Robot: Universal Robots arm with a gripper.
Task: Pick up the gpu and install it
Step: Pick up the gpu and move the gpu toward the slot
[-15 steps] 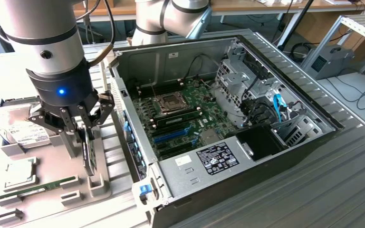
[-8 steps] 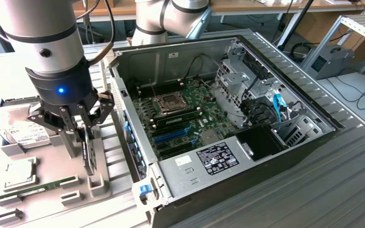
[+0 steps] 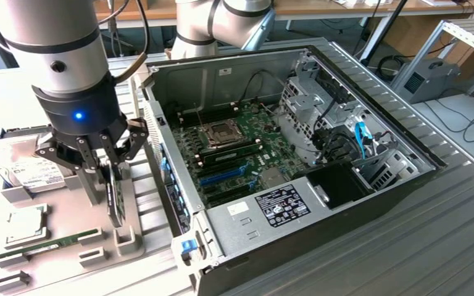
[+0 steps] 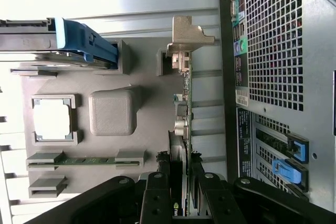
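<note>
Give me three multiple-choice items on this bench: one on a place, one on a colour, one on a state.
1. Where is the thin dark gpu circuit card?
A. On edge in the grey plastic parts tray
B. Lying flat on the floor
C. On a shelf

2. What colour is the plastic latch at the near corner of the open black computer case?
A. Red
B. Blue
C. Yellow

3. What is the claw doing?
A. Hanging open over the case
B. Gripping a screwdriver
C. Closed on the card

Answers: 1 A, the card stands upright in a tray slot; 2 B, the latch shows blue against grey metal; 3 C, the claw pinches the card from both sides.
</note>
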